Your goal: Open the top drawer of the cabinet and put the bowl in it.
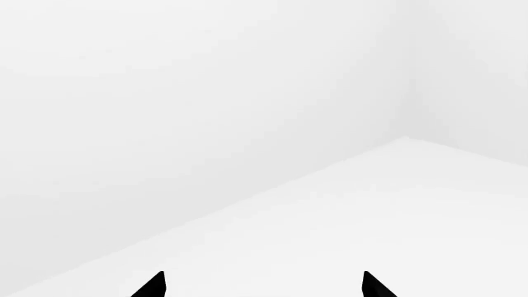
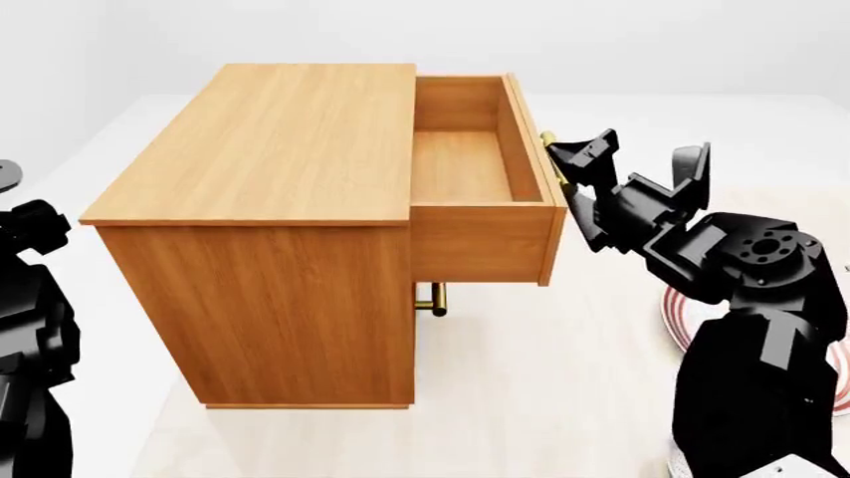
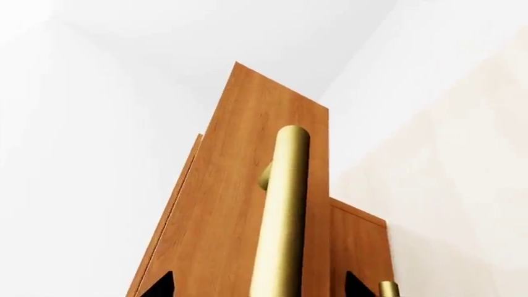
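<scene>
The cabinet (image 2: 266, 139) stands on the white floor, seen from its side. Its top drawer (image 2: 459, 164) is pulled far out and its wooden box is empty. My right gripper (image 2: 574, 164) is at the drawer's front, open, with its black fingertips (image 3: 158, 286) spread either side of the brass bar handle (image 3: 282, 210) without closing on it. My left gripper (image 1: 262, 286) is open and empty, facing only white floor and wall. In the head view both arms show, the left one at the left edge and the right one at the right. The bowl is mostly hidden behind my right arm.
A white plate with red rings (image 2: 680, 319) lies on the floor at the right, mostly hidden behind my right arm. The brass handle of a lower drawer (image 2: 432, 297) pokes out beneath the open drawer. A white wall runs behind the cabinet.
</scene>
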You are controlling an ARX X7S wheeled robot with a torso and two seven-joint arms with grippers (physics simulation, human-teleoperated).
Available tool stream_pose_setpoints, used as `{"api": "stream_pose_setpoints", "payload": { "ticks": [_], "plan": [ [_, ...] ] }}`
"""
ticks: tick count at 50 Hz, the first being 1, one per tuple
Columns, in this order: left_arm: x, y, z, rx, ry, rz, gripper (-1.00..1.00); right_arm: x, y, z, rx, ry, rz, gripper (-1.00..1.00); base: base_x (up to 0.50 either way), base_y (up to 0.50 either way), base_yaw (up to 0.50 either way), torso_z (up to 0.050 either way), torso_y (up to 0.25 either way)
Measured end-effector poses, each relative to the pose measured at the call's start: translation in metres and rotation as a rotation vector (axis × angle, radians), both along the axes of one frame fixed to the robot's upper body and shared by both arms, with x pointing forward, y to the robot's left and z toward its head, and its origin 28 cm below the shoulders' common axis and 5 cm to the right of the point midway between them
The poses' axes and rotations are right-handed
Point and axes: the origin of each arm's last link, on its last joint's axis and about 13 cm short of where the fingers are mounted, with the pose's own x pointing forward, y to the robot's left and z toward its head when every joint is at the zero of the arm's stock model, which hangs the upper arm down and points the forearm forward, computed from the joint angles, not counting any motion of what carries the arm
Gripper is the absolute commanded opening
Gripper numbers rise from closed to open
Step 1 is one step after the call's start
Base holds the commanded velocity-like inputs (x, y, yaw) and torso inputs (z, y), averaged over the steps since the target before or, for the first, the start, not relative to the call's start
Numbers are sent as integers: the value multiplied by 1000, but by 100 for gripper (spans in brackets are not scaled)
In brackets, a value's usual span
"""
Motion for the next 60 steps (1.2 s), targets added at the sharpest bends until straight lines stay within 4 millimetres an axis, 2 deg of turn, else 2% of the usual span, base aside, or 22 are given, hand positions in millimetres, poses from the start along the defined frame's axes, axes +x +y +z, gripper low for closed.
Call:
{"api": "stream_pose_setpoints", "payload": {
  "ticks": [12,28,33,42,50,60],
  "plan": [
    [0,0,0,2,-1,0,100,1,-9,1,-16,4,-57,100,0,0,0,0,0],
    [0,0,0,4,-2,-2,100,-9,-35,31,-23,-44,-179,100,0,0,0,0,0],
    [0,0,0,4,-3,-3,100,-14,-41,55,-74,-80,-217,100,0,0,0,0,0],
    [0,0,-1,4,-6,-6,100,-24,-37,118,-265,-181,-251,100,0,0,0,0,0],
    [0,0,1,2,-8,-6,100,-28,-14,169,-511,-254,-217,100,0,0,0,0,0],
    [1,0,2,2,-10,-8,100,-28,23,213,-757,-282,-121,100,0,0,0,0,0]
  ]
}}
